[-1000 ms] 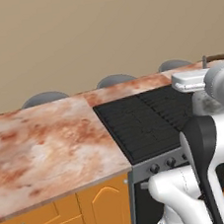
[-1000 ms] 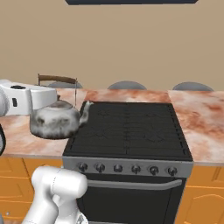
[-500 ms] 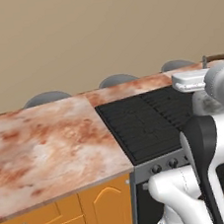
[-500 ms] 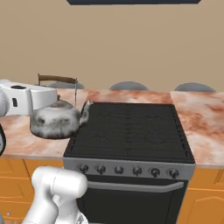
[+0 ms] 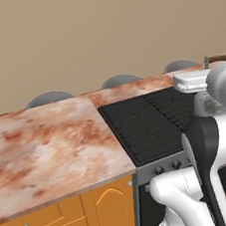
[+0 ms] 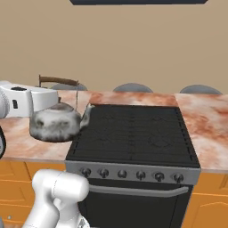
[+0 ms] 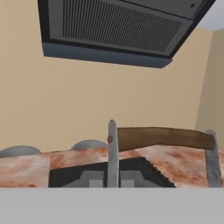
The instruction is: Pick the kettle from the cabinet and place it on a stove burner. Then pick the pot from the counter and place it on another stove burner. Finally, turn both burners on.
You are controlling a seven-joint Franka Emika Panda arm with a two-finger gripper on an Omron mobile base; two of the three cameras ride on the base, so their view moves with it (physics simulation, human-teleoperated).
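Kettle (image 6: 57, 124) hangs in the air off the left side of the stove (image 6: 133, 133), abt level w/ the cooktop, not resting on anything. Body silver-grey, mottled; spout points right twd the stove's left edge. Its tall loop handle, brown grip on top w/ thin grey uprights, rises just beside the white hand. Pincer (image 7: 105, 178) pressed together on kettle handle (image 7: 162, 138): in the hand view the left upright of the handle stands right at the dark tips, brown grip running off to the right.

In the right base view the kettle overlaps the front-left part of the table (image 6: 18, 138), over the seam where stone meets the range. In the left base view the arm covers most of it; only a bit of grey body shows past the white wrist at the stove's right side.

Stove burners (image 6: 153, 133): black grates, bare, nothing set on them. Row of knobs (image 6: 138, 174) along the steel strip at the front edge, oven bar handle below.

Table: marbled red-brown/cream stone on both sides of the stove, orange fronts (image 5: 58, 222) below. Three grey rounded stool backs (image 6: 131, 87) show past the table's far edge. Dark vent hood (image 7: 113, 30) overhead, agst the beige wall.
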